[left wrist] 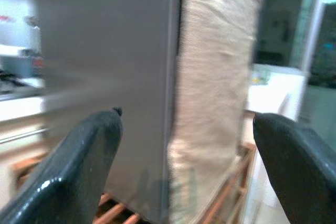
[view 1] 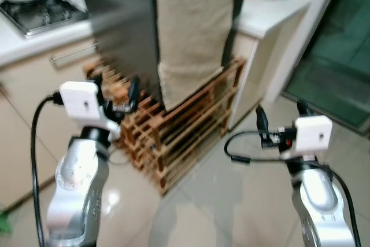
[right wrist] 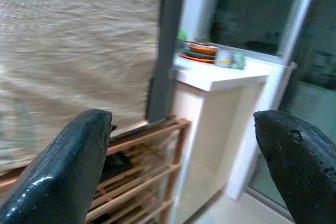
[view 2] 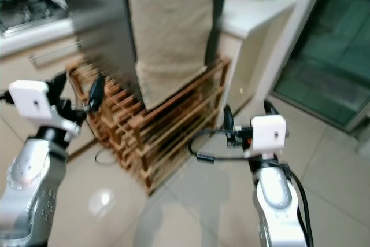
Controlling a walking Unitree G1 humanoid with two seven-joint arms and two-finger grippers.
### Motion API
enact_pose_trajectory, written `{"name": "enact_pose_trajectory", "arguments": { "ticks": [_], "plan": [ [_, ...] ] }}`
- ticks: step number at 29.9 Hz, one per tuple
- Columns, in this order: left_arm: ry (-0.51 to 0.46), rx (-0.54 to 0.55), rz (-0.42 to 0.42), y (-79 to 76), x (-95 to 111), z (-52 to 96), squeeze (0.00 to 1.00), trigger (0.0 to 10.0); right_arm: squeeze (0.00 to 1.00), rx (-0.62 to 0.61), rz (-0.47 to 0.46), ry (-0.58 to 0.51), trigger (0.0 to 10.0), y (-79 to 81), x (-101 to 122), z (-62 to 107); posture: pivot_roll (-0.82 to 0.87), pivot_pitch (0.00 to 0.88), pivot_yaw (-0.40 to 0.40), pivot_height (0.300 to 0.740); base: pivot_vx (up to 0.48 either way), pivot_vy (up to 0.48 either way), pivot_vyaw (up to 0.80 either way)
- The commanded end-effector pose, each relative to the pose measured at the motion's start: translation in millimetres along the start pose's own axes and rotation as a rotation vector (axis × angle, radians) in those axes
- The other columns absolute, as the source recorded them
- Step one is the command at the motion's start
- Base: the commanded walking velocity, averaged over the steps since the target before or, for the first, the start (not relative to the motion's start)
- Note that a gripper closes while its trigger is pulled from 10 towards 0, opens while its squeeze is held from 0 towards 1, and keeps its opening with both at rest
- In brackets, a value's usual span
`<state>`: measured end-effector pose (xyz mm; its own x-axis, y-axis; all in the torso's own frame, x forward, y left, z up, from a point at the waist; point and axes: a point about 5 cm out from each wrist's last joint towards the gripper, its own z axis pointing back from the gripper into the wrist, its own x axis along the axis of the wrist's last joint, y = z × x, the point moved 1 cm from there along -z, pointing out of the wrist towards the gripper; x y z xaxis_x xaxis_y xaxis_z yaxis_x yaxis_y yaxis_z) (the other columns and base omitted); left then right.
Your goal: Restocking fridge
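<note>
With the left hand (view 1: pixel 115 93) and right hand (view 1: pixel 280 121) both spread wide and empty, squaring up to the grey fridge (view 1: pixel 124 21) close ahead, on the wooden rack (view 1: pixel 185 122), seems wise before reaching.

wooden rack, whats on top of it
A grey fridge stands on the wooden rack, with a beige cloth hanging down its side over the rack's top edge. The fridge and cloth hide the rack's top surface, and blur obscures its shelves.
</note>
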<state>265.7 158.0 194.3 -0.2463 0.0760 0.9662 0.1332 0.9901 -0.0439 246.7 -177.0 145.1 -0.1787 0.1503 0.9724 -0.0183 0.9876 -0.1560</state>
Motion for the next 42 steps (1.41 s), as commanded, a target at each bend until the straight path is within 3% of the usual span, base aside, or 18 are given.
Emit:
{"name": "enact_pose_trajectory", "arguments": {
  "ticks": [1,6,10,18,19,20,21,24,26,27,28,29,31,34,38,42],
  "plan": [
    [-0.021,0.023,-0.016,2.6,3.9,-4.7,0.0,10.0,0.0,-0.009,-0.006,0.021,10.0,-2.5,-2.7,-5.3,0.0,0.0,0.021,0.74,0.48,0.0,0.0],
    [-0.041,0.058,0.003,2.9,5.0,-19.8,0.0,10.0,0.0,-0.003,-0.005,0.04,10.0,-2.1,-5.7,-6.1,-0.02,0.0,0.018,0.74,0.48,0.0,0.0],
    [-0.031,0.054,0.0,1.8,3.5,-18.8,0.0,10.0,0.0,0.0,-0.005,0.043,10.0,-1.0,-6.2,-5.8,-0.02,0.0,0.021,0.74,0.48,0.0,0.0],
    [-0.024,0.155,-0.053,16.7,1.6,-23.0,0.0,10.0,0.0,0.02,-0.004,0.057,10.0,3.2,-9.1,-7.5,-0.02,0.0,0.023,0.74,0.24,0.0,0.0],
    [-0.013,0.194,-0.102,27.4,1.1,-33.6,0.0,10.0,0.0,0.019,-0.003,0.06,10.0,2.5,-9.6,-8.8,-0.02,0.0,0.019,0.74,0.0,0.0,0.0],
    [-0.013,0.194,-0.102,27.4,1.1,-33.6,0.0,10.0,0.0,0.019,-0.003,0.06,10.0,2.5,-9.6,-8.8,-0.02,0.0,0.019,0.74,0.0,0.0,0.0],
    [-0.022,0.24,-0.097,38.4,4.8,-45.7,0.0,10.0,0.0,0.019,-0.003,0.062,10.0,2.2,-10.1,-10.0,-0.02,0.0,0.019,0.74,0.0,0.0,0.0],
    [-0.02,0.229,-0.087,40.0,7.5,-56.8,0.0,10.0,0.0,0.021,-0.004,0.063,10.0,3.0,-10.3,-10.9,-0.02,0.0,0.015,0.74,0.0,0.0,0.0],
    [-0.023,0.182,-0.06,35.0,10.1,-66.6,0.0,10.0,0.0,0.026,-0.005,0.065,10.0,4.7,-10.6,-12.1,-0.02,0.0,0.014,0.74,0.0,0.0,0.0],
    [-0.014,0.052,0.011,16.5,10.1,-77.3,0.0,10.0,0.0,0.03,-0.007,0.063,10.0,6.5,-9.9,-13.3,-0.03,0.0,0.013,0.74,0.0,0.0,0.0],
    [-0.014,0.052,0.011,16.5,10.1,-77.3,0.0,10.0,0.0,0.03,-0.007,0.063,10.0,6.5,-9.9,-13.3,-0.03,0.0,0.013,0.74,0.0,0.0,0.0],
    [0.02,-0.093,0.029,-2.2,7.0,-84.1,0.0,10.0,0.0,0.03,-0.008,0.062,10.0,6.6,-9.4,-14.0,-0.03,0.0,0.011,0.74,0.0,0.0,0.0],
    [0.039,-0.205,0.027,-19.8,3.3,-91.8,0.0,10.0,0.0,0.028,-0.012,0.066,10.0,5.8,-10.3,-14.4,-0.03,0.0,0.011,0.74,0.0,0.0,0.0],
    [0.072,-0.225,0.05,-32.7,-5.1,-108.8,0.0,10.0,0.0,0.023,-0.038,0.099,10.0,4.7,-16.0,-12.9,-0.04,0.0,0.014,0.74,0.0,0.0,0.0],
    [0.077,-0.267,0.071,-41.0,-6.1,-116.4,0.0,10.0,0.0,0.032,-0.042,0.125,10.0,3.7,-20.2,-11.0,-0.06,0.0,0.022,0.74,0.0,0.0,0.0],
    [0.087,-0.347,0.08,-56.3,-7.4,-131.2,0.0,10.0,0.0,-0.004,-0.039,0.172,10.0,-7.8,-27.4,-4.8,-0.09,0.0,0.042,0.74,0.0,0.0,0.0]
  ]
}}
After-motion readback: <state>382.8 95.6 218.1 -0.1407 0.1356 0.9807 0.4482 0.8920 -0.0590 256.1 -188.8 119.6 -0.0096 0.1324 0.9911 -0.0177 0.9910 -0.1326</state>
